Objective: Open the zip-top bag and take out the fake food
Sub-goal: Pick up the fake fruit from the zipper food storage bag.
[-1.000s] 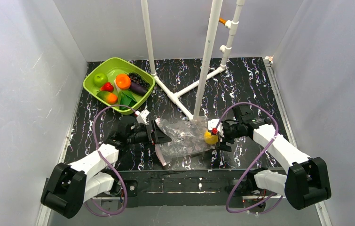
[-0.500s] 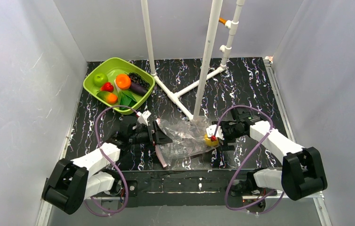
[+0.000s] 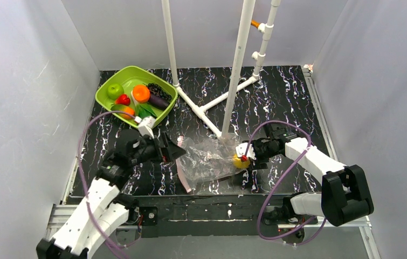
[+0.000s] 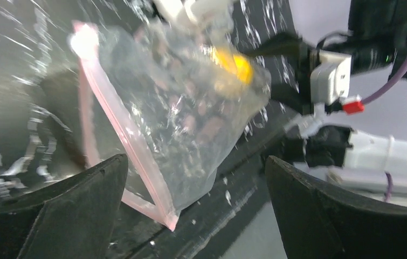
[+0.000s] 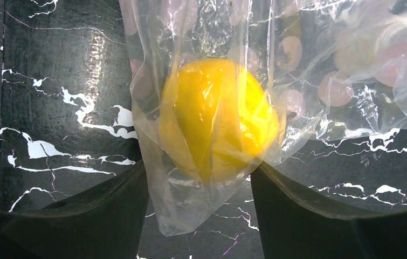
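The clear zip-top bag (image 3: 204,162) lies crumpled on the black marbled table, its pink zip strip (image 4: 120,129) at the left end. Only a yellow lemon (image 5: 217,118) is inside, at the right end. My right gripper (image 5: 199,164) is still mostly open, its fingers on both sides of the lemon's near end. In the top view the right gripper (image 3: 244,160) sits at the bag's right corner. My left gripper (image 4: 195,161) is wide open just left of the bag's mouth, touching nothing. The other fake food fills the lime-green tray (image 3: 104,100): green apple (image 3: 115,90), orange (image 3: 141,93), grapes, eggplant.
A white pipe frame (image 3: 212,110) stands behind the bag; its foot reaches the bag's far edge. The tray sits at the back left by the grey wall. Grey walls close in both sides. The table's near edge runs just below the bag.
My left arm has drawn back to the left, away from the bag's mouth, with its jaws spread wider. My right gripper closed in on the lemon end.
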Robot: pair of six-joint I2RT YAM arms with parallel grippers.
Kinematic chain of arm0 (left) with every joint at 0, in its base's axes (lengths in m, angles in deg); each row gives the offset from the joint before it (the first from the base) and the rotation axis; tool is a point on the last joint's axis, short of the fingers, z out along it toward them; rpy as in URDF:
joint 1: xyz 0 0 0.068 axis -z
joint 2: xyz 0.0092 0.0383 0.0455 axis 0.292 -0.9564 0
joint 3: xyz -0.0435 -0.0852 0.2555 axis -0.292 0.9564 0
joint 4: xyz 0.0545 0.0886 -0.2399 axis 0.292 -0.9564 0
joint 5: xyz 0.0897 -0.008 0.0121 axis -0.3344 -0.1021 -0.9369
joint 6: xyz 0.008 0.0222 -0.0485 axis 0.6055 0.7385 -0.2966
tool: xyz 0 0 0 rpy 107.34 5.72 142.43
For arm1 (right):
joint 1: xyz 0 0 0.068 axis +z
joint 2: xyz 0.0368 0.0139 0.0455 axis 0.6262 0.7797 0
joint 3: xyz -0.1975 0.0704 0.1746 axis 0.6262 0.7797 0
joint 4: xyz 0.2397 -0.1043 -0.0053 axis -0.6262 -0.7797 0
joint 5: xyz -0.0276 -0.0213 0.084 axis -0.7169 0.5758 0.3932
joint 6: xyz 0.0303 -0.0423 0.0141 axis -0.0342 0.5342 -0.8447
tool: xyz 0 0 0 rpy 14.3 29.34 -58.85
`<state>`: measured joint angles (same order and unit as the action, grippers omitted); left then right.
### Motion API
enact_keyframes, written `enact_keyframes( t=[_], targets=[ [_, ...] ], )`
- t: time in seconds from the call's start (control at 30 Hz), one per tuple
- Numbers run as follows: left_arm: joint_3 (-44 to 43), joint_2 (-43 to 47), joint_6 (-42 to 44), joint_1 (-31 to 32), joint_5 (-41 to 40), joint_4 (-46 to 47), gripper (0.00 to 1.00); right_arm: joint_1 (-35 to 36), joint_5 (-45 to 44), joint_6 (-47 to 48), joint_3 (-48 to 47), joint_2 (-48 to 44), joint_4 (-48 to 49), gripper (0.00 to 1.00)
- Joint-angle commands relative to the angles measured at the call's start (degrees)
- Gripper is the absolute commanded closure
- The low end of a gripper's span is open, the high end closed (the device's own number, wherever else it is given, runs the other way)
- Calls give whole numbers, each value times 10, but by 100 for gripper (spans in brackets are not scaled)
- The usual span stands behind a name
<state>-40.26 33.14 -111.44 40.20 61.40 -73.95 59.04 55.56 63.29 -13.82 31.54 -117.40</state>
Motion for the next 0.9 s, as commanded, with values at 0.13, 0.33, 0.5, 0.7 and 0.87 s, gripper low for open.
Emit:
enact_keyframes(
  t=[0.13,0.33,0.5,0.7,0.87],
  targets=[
    [-108,49,79,-12,-230,-367,13,2,13,-8,4,1,13,29],
    [-74,2,23,-12,-221,-339,63,2,15,-10,5,-3,13,29],
    [-3,-57,-11,-11,-100,-195,72,2,22,-9,3,0,9,29],
    [38,-162,-61,20,12,41,72,14,30,-6,4,8,9,31],
    [42,-235,-94,46,38,176,71,46,3,-5,2,28,9,40]
  ],
)
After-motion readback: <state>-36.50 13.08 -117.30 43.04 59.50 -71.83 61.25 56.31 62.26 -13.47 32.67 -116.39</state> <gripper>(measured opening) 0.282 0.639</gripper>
